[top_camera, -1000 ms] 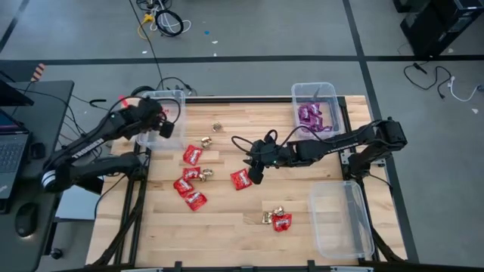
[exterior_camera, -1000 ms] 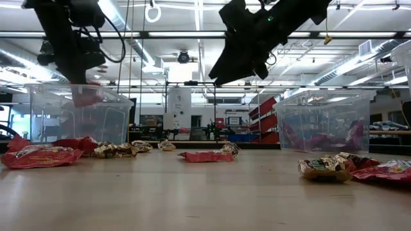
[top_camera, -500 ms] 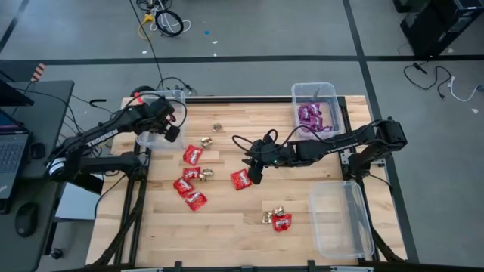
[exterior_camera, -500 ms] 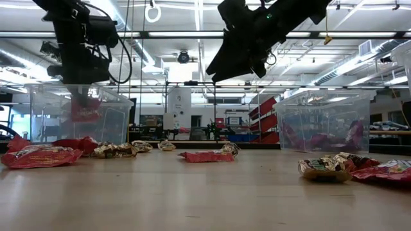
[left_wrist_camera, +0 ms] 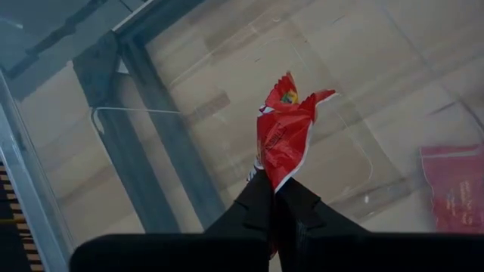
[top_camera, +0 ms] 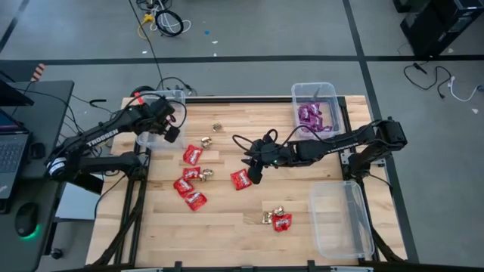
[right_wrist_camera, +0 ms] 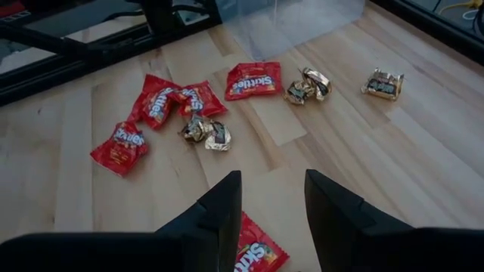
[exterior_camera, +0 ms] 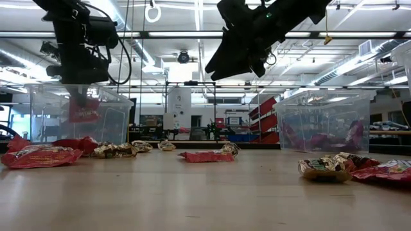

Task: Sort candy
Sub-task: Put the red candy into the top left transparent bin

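Note:
My left gripper [left_wrist_camera: 274, 185] is shut on a red candy packet [left_wrist_camera: 286, 140] and stands inside the clear bin [top_camera: 155, 102] at the table's far left; the low view shows that packet [exterior_camera: 83, 110] through the bin's wall. My right gripper [right_wrist_camera: 272, 189] hovers open mid-table, well above the table near another red packet [right_wrist_camera: 255, 255] lying flat on the wood. More red packets [top_camera: 192, 154] and gold foil pieces [top_camera: 204, 174] lie scattered on the table. Purple packets [top_camera: 310, 117] fill the far right bin. My left gripper pinches the red packet by one end [left_wrist_camera: 276, 175] between its two fingers. The fingers slant down from above. The rest of the packet sticks out past the fingertips and hangs crumpled, clear of the bin's floor.
An empty clear bin [top_camera: 340, 219] stands at the near right edge. One red packet and a gold piece [top_camera: 276, 217] lie near it, and one gold piece [top_camera: 217, 127] lies alone toward the far edge. Bare wood lies along the near edge.
My left gripper has sunk into the far left bin with the red packet, still shut on it; the packet now hangs lower behind the bin's wall.

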You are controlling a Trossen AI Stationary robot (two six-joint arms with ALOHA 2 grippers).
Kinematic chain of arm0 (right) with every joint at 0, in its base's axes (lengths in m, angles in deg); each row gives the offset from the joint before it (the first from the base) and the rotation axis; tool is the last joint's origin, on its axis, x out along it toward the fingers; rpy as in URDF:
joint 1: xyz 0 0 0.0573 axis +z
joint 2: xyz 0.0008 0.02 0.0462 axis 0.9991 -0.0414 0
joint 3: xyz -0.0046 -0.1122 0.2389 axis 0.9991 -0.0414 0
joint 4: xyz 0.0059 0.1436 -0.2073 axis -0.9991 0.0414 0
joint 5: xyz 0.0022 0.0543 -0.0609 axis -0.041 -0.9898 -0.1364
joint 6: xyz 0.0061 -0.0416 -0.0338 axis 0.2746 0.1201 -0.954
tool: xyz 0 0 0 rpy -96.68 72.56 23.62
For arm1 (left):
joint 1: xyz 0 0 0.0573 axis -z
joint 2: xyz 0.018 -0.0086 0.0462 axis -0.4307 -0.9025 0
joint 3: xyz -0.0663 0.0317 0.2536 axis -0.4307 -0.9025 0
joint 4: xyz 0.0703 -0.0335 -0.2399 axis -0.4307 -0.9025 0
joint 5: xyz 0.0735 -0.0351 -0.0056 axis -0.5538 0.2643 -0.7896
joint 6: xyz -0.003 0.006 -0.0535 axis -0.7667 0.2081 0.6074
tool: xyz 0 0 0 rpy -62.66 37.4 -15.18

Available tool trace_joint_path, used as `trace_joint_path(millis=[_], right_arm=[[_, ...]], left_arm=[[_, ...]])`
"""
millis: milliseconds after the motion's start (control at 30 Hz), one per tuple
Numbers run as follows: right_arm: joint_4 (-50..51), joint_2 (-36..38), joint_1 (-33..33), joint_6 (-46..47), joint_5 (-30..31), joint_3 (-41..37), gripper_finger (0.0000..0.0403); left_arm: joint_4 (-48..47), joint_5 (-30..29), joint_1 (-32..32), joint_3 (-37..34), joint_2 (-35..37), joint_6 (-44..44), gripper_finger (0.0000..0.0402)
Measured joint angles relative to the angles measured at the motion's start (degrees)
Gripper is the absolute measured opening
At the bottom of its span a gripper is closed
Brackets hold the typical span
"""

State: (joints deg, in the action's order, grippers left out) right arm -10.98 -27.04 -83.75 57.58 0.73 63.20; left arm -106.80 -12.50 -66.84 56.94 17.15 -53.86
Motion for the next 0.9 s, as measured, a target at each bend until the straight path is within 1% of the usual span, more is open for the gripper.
trace_joint_path(millis=[300,633,700,767,900], right_arm=[[0.02,0.02,0.0,0.17,0.0,0.0,0.0129],[0.02,0.02,0.0,0.17,0.0,0.02,0.0129],[0.02,0.02,0.0,-0.05,0.0,0.02,0.0129],[0.02,0.02,0.0,-1.54,-0.02,0.02,0.0129],[-0.01,-0.55,0.13,-7.39,-0.01,0.13,0.0129]], left_arm=[[0.0,-0.02,0.0,-0.04,0.0,-0.04,0.0033],[1.61,-0.41,0.02,-0.07,0.08,-0.44,0.0036],[2.21,0.9,0.18,0.05,0.35,-1.66,0.0036],[3.02,1.19,0.27,0.9,0.9,-3.08,0.0036],[5.71,1.38,1.24,3.36,3.01,-5.88,0.0036]])
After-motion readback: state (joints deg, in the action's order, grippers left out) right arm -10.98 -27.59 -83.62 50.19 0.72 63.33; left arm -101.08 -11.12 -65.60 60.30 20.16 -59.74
